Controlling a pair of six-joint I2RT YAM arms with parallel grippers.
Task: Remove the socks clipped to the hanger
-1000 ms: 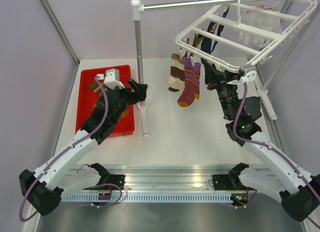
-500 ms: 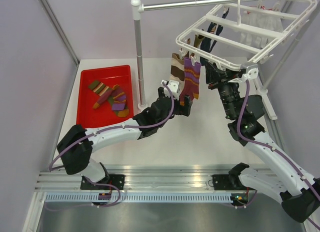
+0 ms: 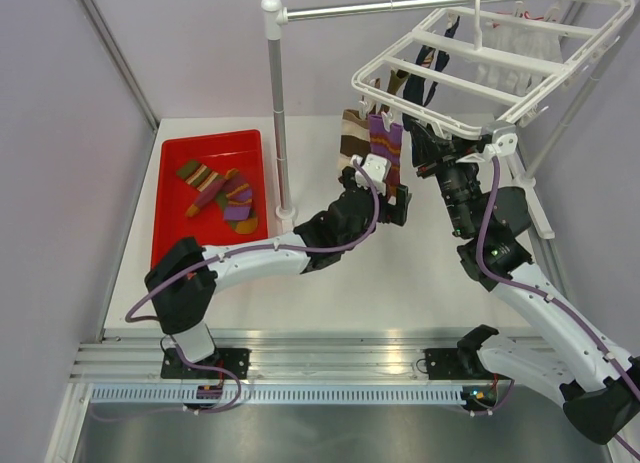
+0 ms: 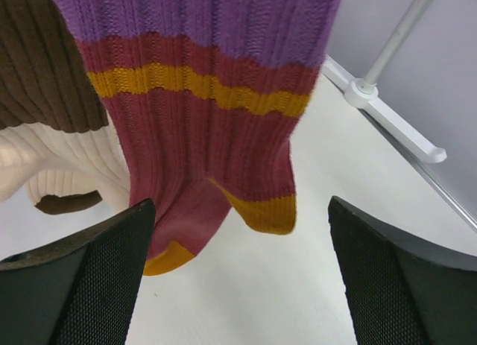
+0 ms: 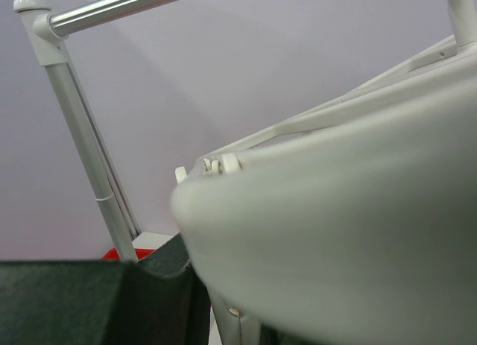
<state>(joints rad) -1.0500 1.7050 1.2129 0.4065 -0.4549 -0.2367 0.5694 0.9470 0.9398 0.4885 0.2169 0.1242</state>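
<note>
Inspection result: no legible text, label, brand, number or sign in any view.
</note>
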